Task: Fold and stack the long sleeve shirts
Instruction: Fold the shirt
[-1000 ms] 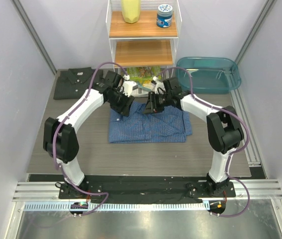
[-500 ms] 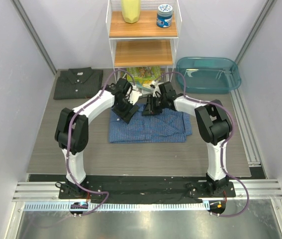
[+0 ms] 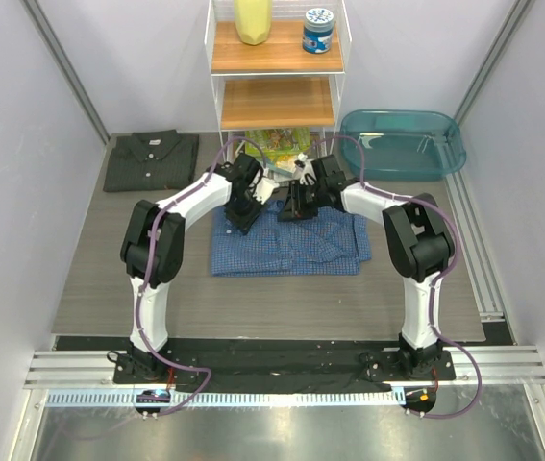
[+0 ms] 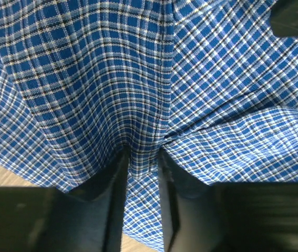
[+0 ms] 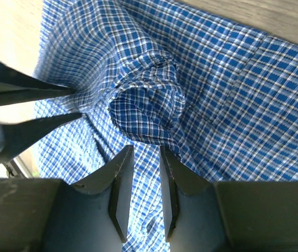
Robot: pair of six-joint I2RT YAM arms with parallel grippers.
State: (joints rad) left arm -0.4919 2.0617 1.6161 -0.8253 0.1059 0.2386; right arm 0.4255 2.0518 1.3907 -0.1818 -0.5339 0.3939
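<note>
The blue checked shirt [image 3: 286, 245] lies part-folded on the table's middle. My left gripper [image 3: 244, 213] is at its far left edge, shut on a bunched pinch of the cloth [image 4: 143, 157]. My right gripper [image 3: 291, 206] is at the far edge just to the right, jaws part open over the same shirt [image 5: 144, 157]. A rolled lump of cloth [image 5: 149, 105] sits just beyond the right fingertips, and the left gripper [image 5: 80, 102] shows at the left of that view, pinching cloth. The dark charcoal shirt [image 3: 150, 160] lies folded at the far left.
A teal plastic tub [image 3: 402, 144] stands at the far right. A white wire shelf [image 3: 277, 96] with wooden boards stands at the back centre, with a yellow-green packet [image 3: 277, 144] under it. Walls close in left and right.
Both arms have drawn in toward the middle, the left elbow swinging right. Both grippers stay at the blue shirt's far edge, only the left holding the cloth.
</note>
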